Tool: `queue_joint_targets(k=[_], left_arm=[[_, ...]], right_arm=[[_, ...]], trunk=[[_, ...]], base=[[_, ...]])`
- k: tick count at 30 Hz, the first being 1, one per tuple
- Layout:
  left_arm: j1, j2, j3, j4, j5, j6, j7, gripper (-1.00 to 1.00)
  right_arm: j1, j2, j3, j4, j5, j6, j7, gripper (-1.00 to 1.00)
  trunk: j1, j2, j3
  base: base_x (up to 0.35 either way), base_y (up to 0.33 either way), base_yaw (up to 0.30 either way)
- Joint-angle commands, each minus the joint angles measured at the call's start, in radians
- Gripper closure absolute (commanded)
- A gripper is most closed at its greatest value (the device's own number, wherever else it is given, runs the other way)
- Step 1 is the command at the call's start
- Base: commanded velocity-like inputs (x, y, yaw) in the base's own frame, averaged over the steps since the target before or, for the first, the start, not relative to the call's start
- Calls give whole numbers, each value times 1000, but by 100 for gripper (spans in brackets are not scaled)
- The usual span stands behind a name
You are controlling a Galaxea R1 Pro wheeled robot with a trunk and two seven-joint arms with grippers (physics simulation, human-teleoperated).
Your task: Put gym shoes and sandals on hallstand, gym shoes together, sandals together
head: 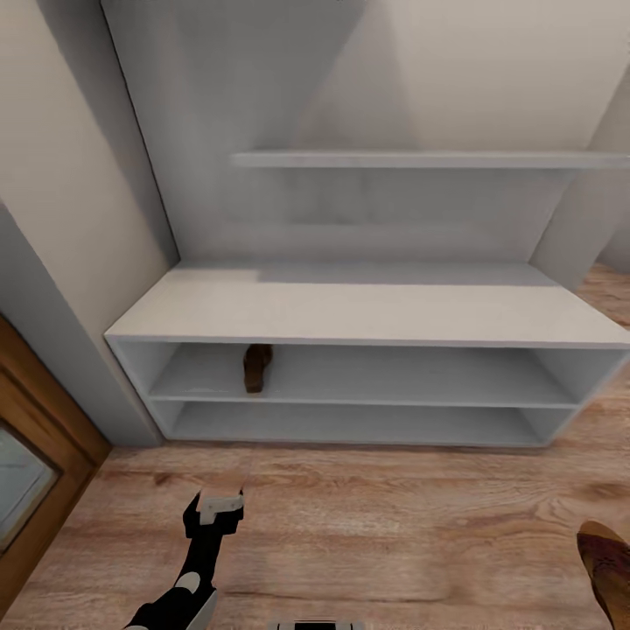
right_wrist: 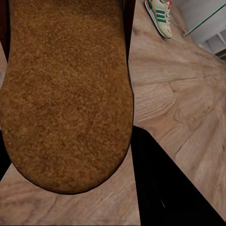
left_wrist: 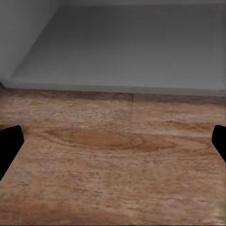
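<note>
The white hallstand stands against the wall ahead. One brown sandal lies on its upper shelf tier, towards the left. The second sandal hangs close before the right wrist camera, tan footbed facing it, with my right gripper shut on it; it also shows as the sandal at the head view's lower right edge. One gym shoe lies on the floor beyond it. My left gripper hovers low over the corridor floor before the rack, open and empty, its fingertips wide apart.
A wooden door frame and a grey wall corner close in on the left. A floating shelf crosses the back panel above the rack's flat top. A glass-edged white unit stands past the gym shoe.
</note>
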Motion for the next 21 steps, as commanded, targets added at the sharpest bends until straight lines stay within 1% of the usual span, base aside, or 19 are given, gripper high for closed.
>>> queue_joint_targets(k=[1, 8, 10, 13, 14, 21], left_arm=[[0, 0, 0, 0, 0, 0, 0, -100], [0, 0, 0, 0, 0, 0, 0, -100], [0, 0, 1, 0, 0, 0, 0, -100], [0, 0, 0, 1, 0, 0, 0, -100], [0, 0, 0, 1, 0, 0, 0, -100], [0, 0, 0, 1, 0, 0, 0, -100]], right_arm=[[0, 0, -1, 0, -2, -2, -2, 100], [0, 1, -1, 0, -2, -2, 6, 100], [0, 1, -2, 0, -3, -2, 32, 100], [0, 0, -4, 0, -4, -2, 110, 100], [0, 0, -4, 0, -4, -2, 117, 100], [0, 0, -4, 0, -4, -2, 124, 100]], trunk=[[0, 0, 0], [0, 0, 0], [0, 0, 0], [0, 0, 0], [0, 0, 0], [0, 0, 0]], base=[[-210, 20, 0], [-220, 9, 0], [-218, 2, 0], [-160, 1, 0], [-176, 0, 0], [-171, 0, 0]])
